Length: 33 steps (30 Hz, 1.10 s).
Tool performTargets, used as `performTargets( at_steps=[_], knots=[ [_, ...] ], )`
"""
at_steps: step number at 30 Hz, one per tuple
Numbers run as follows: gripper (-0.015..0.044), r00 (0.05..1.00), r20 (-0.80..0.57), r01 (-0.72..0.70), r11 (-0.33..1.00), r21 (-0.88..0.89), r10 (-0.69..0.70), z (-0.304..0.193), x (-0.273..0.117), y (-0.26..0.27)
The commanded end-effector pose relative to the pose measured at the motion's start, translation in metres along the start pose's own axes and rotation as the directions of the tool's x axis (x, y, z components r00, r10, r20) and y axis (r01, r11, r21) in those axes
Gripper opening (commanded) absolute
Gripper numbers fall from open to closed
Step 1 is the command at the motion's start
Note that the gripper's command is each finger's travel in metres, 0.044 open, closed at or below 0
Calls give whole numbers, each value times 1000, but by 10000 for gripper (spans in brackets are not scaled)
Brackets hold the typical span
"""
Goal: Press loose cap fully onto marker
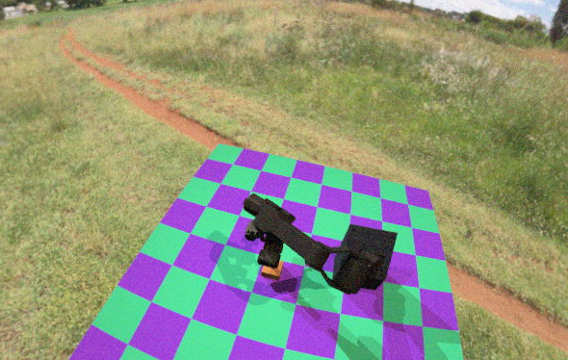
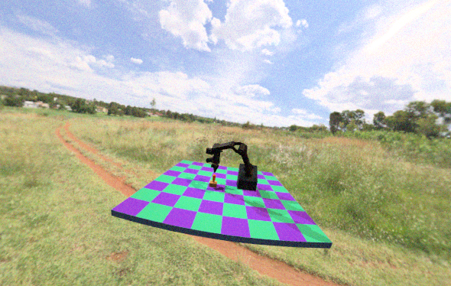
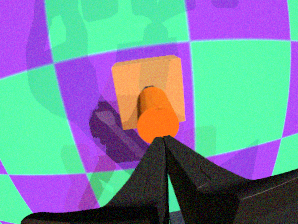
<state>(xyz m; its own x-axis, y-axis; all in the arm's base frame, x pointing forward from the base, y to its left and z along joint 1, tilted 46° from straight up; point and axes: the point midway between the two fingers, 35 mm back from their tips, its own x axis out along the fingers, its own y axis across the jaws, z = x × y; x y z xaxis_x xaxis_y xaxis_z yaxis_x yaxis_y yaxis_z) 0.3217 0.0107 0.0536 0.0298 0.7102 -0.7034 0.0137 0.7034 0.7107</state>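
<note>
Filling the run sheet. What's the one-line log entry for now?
pincer: shut, empty, above cap | cap: on marker | holder block: on table

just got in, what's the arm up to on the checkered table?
The arm's gripper is shut with nothing between its fingers, tips poised just above the orange cap. The cap sits on the marker, which stands in the orange holder block. It looks set to press the cap down with closed fingers. Whether the cap is fully seated cannot be told.
</note>
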Motion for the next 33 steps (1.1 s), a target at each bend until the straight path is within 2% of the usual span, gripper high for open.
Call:
performTargets(
  at_steps=[1, 22, 29, 33],
  knots=[
    [0, 1000, -5, -5, 1000, 7, 5, -2, 8, 0],
    [0, 1000, -5, -6, 1000, 7, 6, -1, 36, 1],
    [0, 1000, 6, -1, 1000, -1, 1, 2, 27, 0],
    [0, 1000, 5, 5, 1000, 1, -5, 5, -22, -2]
  ],
)
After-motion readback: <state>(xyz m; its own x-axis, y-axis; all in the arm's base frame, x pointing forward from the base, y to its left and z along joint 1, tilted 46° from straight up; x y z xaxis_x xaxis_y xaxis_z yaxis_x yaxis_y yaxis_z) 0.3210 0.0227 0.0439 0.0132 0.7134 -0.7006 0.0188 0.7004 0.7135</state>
